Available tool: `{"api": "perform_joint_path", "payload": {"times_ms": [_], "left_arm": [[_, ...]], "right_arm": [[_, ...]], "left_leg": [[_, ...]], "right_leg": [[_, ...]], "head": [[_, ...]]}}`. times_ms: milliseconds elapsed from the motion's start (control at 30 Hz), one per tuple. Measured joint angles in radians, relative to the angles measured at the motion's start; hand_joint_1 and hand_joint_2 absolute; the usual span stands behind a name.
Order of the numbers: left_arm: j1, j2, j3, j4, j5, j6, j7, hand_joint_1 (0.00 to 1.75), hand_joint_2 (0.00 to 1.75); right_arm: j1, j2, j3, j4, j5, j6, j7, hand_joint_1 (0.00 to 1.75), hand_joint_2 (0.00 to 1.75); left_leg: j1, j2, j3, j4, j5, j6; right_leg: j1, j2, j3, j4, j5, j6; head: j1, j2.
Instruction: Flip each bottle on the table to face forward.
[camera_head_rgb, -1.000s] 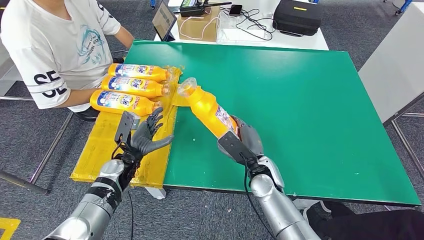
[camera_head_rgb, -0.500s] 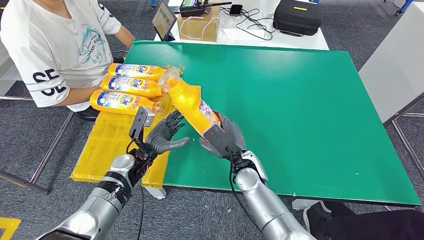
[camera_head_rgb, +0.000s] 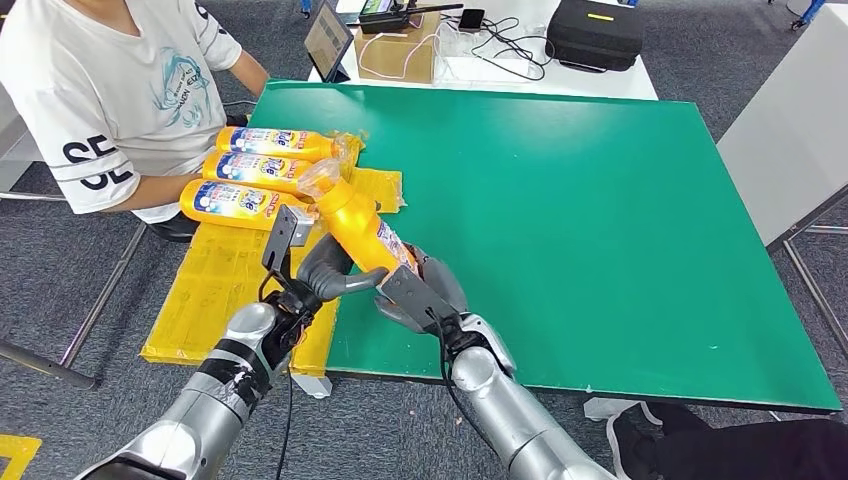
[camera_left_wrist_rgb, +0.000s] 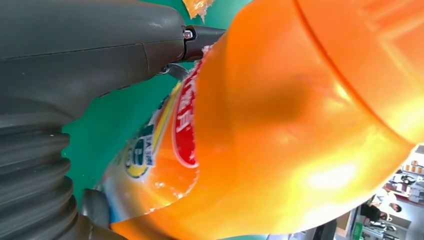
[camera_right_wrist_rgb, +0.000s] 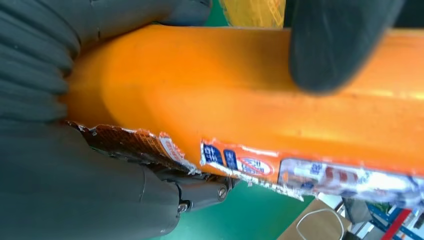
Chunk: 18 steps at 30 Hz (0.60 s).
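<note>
Relative to the green table (camera_head_rgb: 600, 200): three bottles (camera_head_rgb: 262, 172) lie label-up in a row on the yellow mat (camera_head_rgb: 215, 290) at its left edge, beside a seated person (camera_head_rgb: 110, 90). The left hand (camera_head_rgb: 322, 268), spread and apart from the load a second ago, now closes its fingers against the fourth bottle (camera_head_rgb: 355, 225), tilted over the left edge. The right hand (camera_head_rgb: 425, 290) keeps gripping its base. Judged: a two-hand transfer is in progress, flip pending.
</note>
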Motion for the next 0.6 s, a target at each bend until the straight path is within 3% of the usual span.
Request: {"api": "perform_joint_path", "payload": {"times_ms": [567, 600], "left_arm": [[0.012, 0.001, 0.0, -0.003, 0.037, -0.006, 0.003, 0.0, 1.75], [0.012, 0.001, 0.0, -0.003, 0.042, -0.009, 0.004, 0.16, 1.75]], "right_arm": [[-0.031, 0.012, 0.054, 0.055, 0.047, -0.003, 0.014, 1.75, 1.75], [-0.034, 0.012, 0.056, 0.056, 0.049, -0.003, 0.016, 1.71, 1.75]], "left_leg": [[0.0, 0.0, 0.0, 0.0, 0.0, 0.0], [0.0, 0.0, 0.0, 0.0, 0.0, 0.0]], "right_leg": [[0.0, 0.0, 0.0, 0.0, 0.0, 0.0], [0.0, 0.0, 0.0, 0.0, 0.0, 0.0]], "head": [[0.0, 0.0], [0.0, 0.0]]}}
